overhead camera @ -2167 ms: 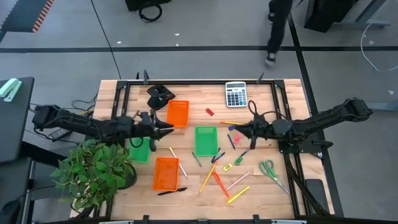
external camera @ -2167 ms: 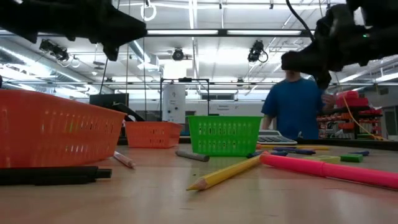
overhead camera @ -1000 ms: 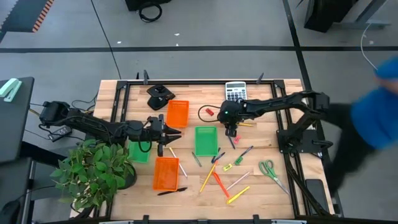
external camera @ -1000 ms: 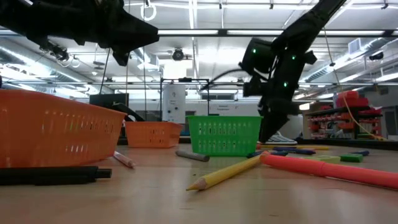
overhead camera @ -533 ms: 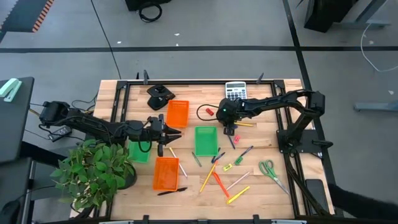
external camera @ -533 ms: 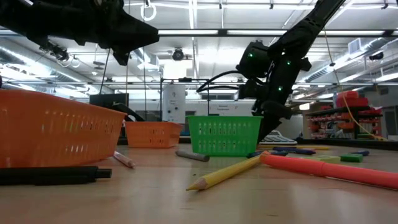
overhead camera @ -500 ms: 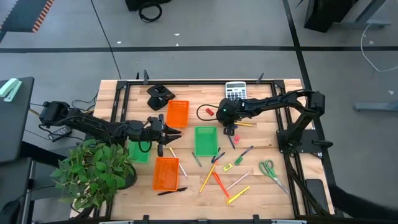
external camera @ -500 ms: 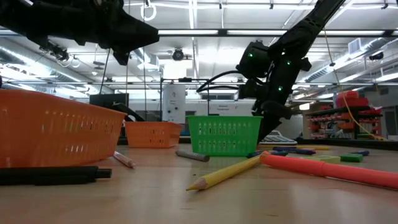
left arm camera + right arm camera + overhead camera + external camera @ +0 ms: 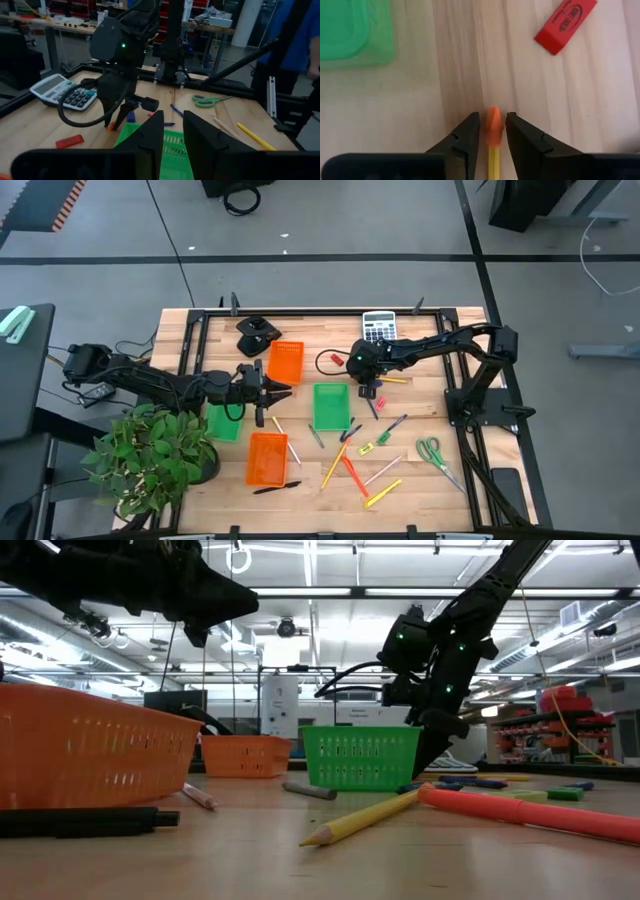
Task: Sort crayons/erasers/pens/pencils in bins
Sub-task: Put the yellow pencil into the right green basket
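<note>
Pencil [image 9: 493, 142], yellow with an orange tip, sits between the right gripper's [image 9: 493, 131] two fingers in the right wrist view; the fingers stand just beside it on either side, narrowly parted, and whether they actually press on it cannot be told. A red eraser [image 9: 565, 24] lies on the wood well apart from that tip, and a corner of a green bin [image 9: 355, 35] shows at the frame's edge. In the high view the right gripper [image 9: 368, 385] is lowered just beside the middle green bin [image 9: 331, 406], between it and the calculator [image 9: 378, 328].

Left gripper [image 9: 266, 389] hovers between the far orange bin [image 9: 286, 362] and the near orange bin [image 9: 266, 457], beside the second green bin [image 9: 222, 423]. In its wrist view the left fingers [image 9: 150, 135] stand a narrow gap apart with nothing seen between them.

Loose pens, pencils, crayons and erasers lie scattered near the middle green bin on the side toward the scissors [image 9: 435, 454]. A potted plant [image 9: 150, 455] stands at the table's near left corner.
</note>
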Controlling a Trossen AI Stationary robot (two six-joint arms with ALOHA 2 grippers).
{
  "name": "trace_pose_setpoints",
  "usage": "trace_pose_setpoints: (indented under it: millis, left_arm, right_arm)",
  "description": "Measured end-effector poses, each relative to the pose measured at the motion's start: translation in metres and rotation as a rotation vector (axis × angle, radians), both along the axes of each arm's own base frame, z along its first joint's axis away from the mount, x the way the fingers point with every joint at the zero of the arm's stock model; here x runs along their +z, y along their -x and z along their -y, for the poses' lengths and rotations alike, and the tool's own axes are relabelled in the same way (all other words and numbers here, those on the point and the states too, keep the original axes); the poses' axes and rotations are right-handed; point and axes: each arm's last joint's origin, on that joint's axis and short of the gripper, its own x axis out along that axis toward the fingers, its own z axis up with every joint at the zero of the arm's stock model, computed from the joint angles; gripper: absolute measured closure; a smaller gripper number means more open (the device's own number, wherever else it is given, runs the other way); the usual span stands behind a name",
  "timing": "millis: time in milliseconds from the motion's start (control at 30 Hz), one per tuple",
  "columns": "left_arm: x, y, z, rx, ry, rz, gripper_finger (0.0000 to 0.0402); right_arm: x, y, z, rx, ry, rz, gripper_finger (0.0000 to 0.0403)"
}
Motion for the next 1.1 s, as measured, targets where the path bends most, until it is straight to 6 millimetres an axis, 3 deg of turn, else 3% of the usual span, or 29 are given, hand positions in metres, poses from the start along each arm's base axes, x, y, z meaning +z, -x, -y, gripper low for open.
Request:
trace_pose_setpoints:
  millis: [300,600,733,900,1100]
  left_arm:
    - [-0.001,0.0,0.0,0.002,0.032,-0.01,0.0322]
    - [-0.003,0.0,0.0,0.006,0.103,-0.022,0.0328]
    - [-0.004,0.0,0.0,0.008,0.123,-0.032,0.0326]
    - [-0.005,0.001,0.002,0.002,0.138,-0.032,0.0324]
    - [-0.005,0.001,0.008,-0.027,0.145,-0.036,0.0325]
  right_arm:
    - [0.0,0.002,0.004,-0.015,0.003,-0.006,0.03]
    - [0.001,0.003,0.003,-0.006,0.006,-0.008,0.0367]
    - [0.005,0.005,0.003,-0.01,0.018,-0.003,0.0374]
    - [0.026,0.009,0.003,-0.053,0.059,0.055,0.0376]
    - [0.067,0.02,-0.001,-0.175,0.034,0.224,0.0377]
